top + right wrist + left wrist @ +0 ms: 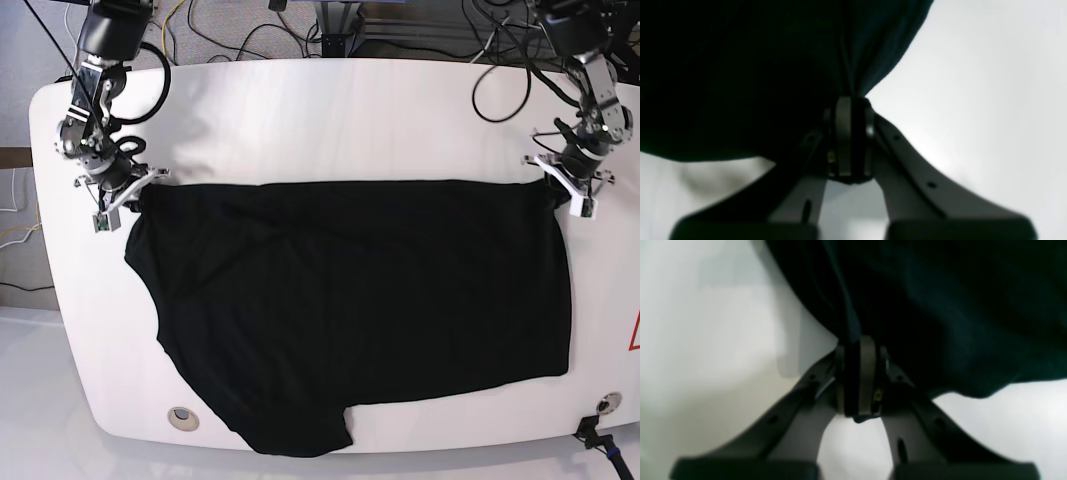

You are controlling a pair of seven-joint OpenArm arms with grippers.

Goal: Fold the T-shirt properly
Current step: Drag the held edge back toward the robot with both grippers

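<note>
The right gripper (128,190) is pinching one top corner of the T-shirt (360,310), its fingers (844,133) pressed together on a bunched fold (the cloth fanning up and away from the jaws in the right wrist view). From there the black T-shirt is stretching taut across the white table (330,110) to the left gripper (562,185), which is clamping the opposite corner (857,376). Below both grippers, the rest of the T-shirt is lying spread over the tabletop.

The large black cloth T-shirt (350,310) lies spread across the white rounded surface (330,110), covering its near half from left to right.
</note>
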